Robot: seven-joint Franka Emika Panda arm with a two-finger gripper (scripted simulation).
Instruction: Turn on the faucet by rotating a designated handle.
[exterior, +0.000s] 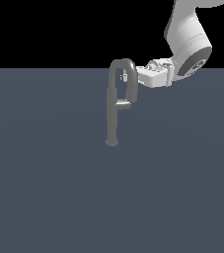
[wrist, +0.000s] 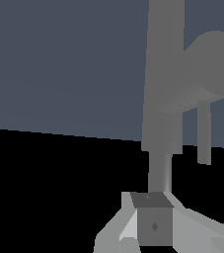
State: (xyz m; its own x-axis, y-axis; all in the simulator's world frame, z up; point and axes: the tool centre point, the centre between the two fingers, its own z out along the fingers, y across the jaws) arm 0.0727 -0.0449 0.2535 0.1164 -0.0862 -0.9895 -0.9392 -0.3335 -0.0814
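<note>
The faucet is a slim grey post on a round base, with an inverted-U gooseneck spout on top. The handle is a short grey bar sticking out of the post's middle toward the exterior view's right. My gripper reaches in from the exterior view's right, level with the spout's arch and well above the handle, with its fingertips inside the arch. The fingers look closed together and hold nothing. In the wrist view the gripper sits close to large grey faucet parts; I cannot tell which part is which there.
The faucet stands on a flat dark blue-grey floor that runs across the whole lower scene. My white arm comes down from the upper part of the exterior view's right. No other object shows.
</note>
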